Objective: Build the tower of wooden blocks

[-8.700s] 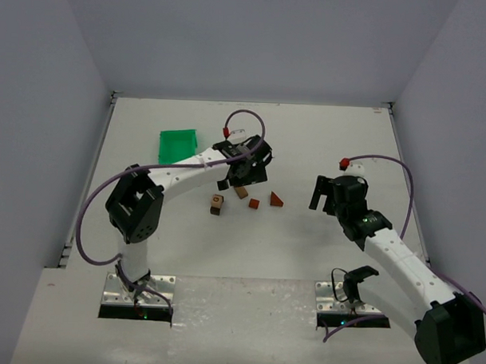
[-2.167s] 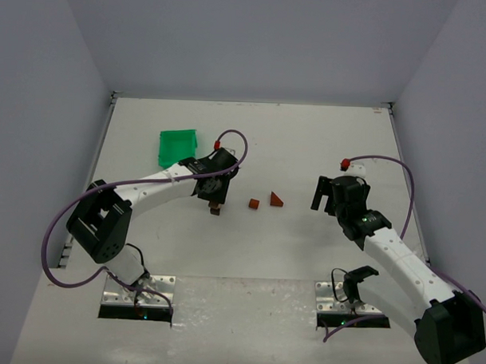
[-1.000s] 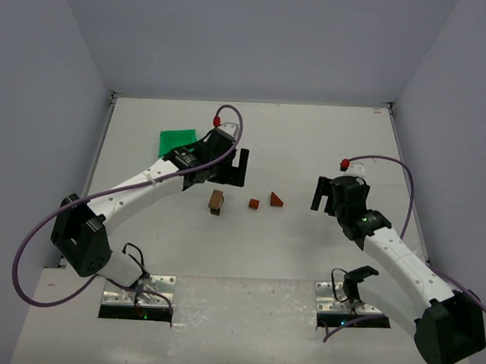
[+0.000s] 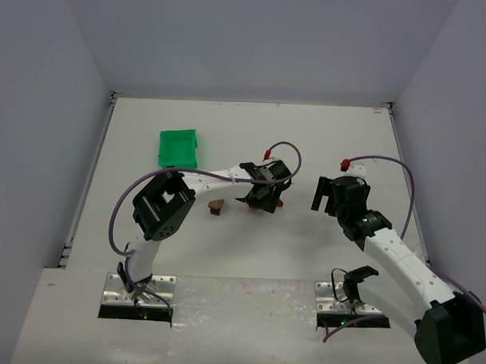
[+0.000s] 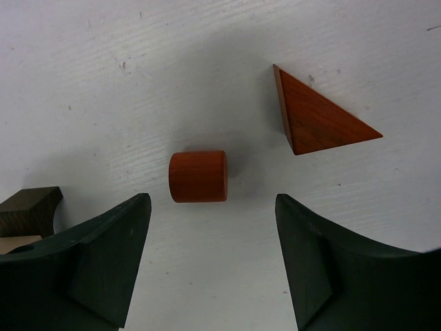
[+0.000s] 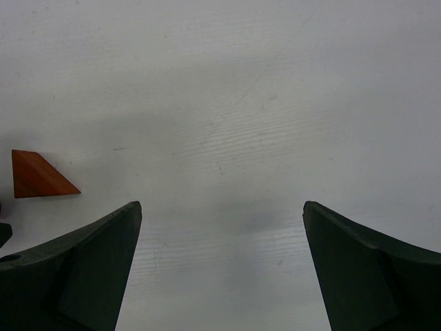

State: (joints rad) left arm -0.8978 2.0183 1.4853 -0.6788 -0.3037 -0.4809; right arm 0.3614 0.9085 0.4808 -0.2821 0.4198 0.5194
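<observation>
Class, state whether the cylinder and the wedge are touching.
Apart. The left wrist view shows a strip of table between the cylinder and the wedge.

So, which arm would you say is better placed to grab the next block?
Left. The left jaws, open, are lined up just short of the round block; the right jaws see only the wedge off to one side.

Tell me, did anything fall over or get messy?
Nothing looks broken or spilled. The little stack is not toppled. The reddish round piece and the wedge lie loose on the table, apart from each other, not yet stacked. The open left gripper hovers over the round piece.
</observation>
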